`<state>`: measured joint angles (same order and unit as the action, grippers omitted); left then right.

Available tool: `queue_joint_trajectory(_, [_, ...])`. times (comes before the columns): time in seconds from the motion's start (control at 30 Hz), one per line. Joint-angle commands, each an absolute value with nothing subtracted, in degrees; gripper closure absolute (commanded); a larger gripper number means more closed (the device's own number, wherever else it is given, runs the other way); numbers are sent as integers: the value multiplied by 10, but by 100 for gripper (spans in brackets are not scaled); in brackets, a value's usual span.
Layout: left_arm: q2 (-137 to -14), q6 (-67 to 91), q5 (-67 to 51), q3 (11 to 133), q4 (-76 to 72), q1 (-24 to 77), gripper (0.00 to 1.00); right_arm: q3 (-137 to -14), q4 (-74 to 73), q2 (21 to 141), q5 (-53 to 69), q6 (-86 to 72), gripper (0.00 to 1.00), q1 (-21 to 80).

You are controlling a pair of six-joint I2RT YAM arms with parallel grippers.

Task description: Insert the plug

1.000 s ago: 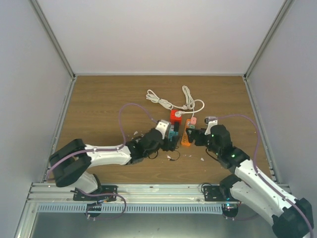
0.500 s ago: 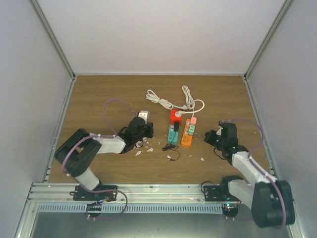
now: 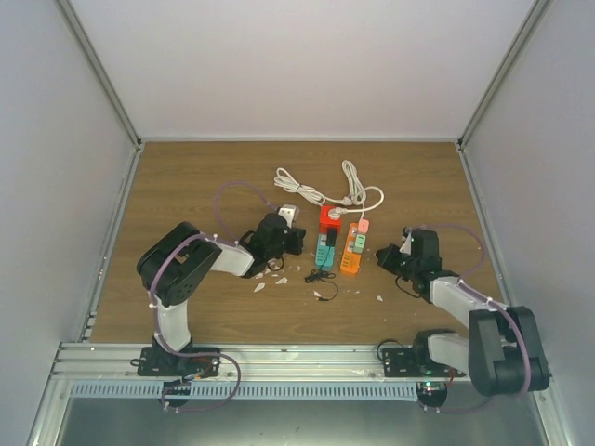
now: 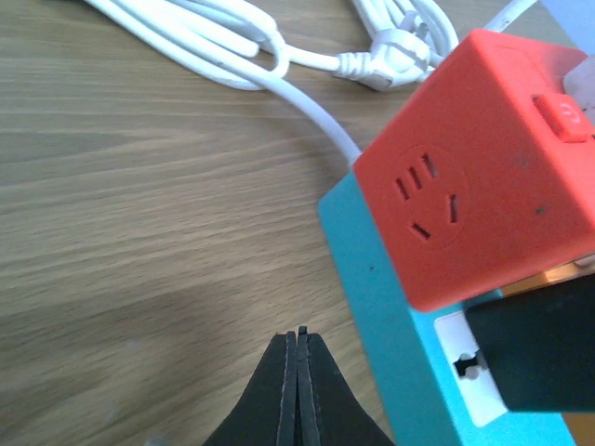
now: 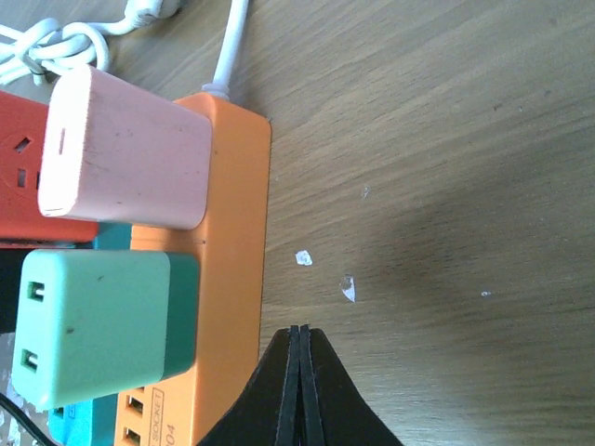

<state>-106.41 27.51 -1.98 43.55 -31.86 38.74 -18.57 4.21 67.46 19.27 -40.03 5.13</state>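
- Shows left gripper (image 4: 297, 336) clenched flat on nothing, poised over bare table (image 4: 121, 242) just beside teal strip (image 4: 386, 307).
- Shows right gripper (image 5: 297, 331) likewise pinched closed and empty, near orange strip (image 5: 232, 269).
- Locates black plug (image 4: 544, 348) seated on teal strip, just in front of red cube (image 4: 483, 177). Is taken here as the task's plug, though this cannot be confirmed.
- Handles, by judgement, as rigid moulded plastic: light, smooth, somewhat slippery, not fragile. Calls for a grip across two flat opposite sides, clear of the prongs, and a straight push along the socket axis.
- Shows pink adapter (image 5: 125, 153) and green adapter (image 5: 93, 325) standing on orange strip.
- Reads small print on orange strip ending "04". Reveals no legible brand elsewhere.
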Motion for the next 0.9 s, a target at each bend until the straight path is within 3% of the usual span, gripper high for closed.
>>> queue_joint_trajectory(0.0, [-1098, 278, -43, 467, -364, 402, 100, -196, 75, 701, 184, -415, 100, 55])
queue_joint_trajectory(0.87, [-1164, 258, -57, 546, -358, 410, 100, -330, 101, 927, 130, -458, 100, 134])
